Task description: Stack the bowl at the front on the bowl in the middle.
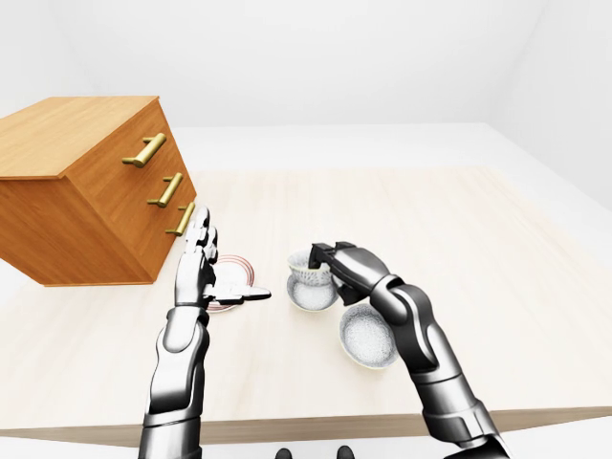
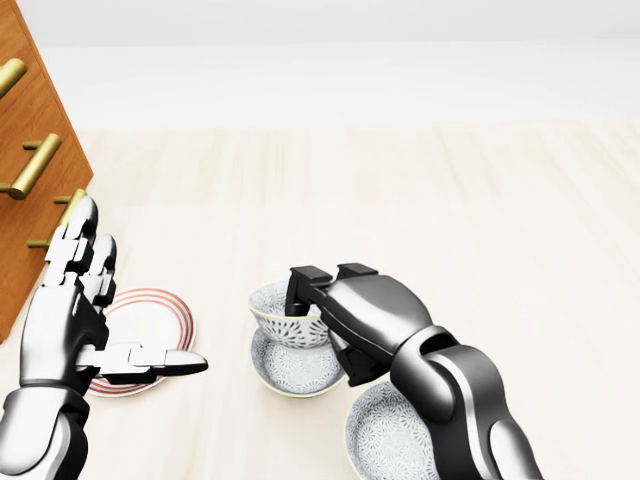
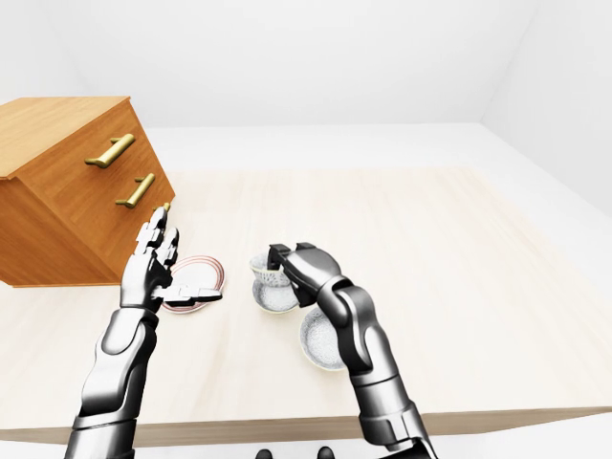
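1. We are holding a small patterned bowl [image 2: 283, 312] in our right hand [image 2: 330, 300]; its fingers are hooking over the bowl's right rim and pinching it, and the bowl is tipping slightly.
2. The held bowl is sitting just above a second bowl [image 2: 290, 368], low in the head view, and from this angle we cannot tell whether the two are touching or a sliver apart.
3. A third bowl [image 2: 390, 435] is lying on the table [image 2: 480, 220] nearer to us and to the right, partly hidden beneath our right forearm [image 2: 465, 400].
4. In the left-eye view the two lower bowls are standing just beside each other, the nearer one to the right.
5. Our left hand [image 2: 75, 320] is hovering at the left with its fingers spread and straight and the thumb sticking out to the right; it is gripping nothing.
6. Under that hand a flat plate [image 2: 160, 315] with red rings round its rim is lying on the table, left of the bowls and near them.
7. Farther left a wooden chest of drawers [image 1: 86, 191] with brass handles [image 1: 145, 150] is standing on the table, well apart from the bowls.
8. The pale wood table is running away to the far side, where it is meeting a white floor and white walls.
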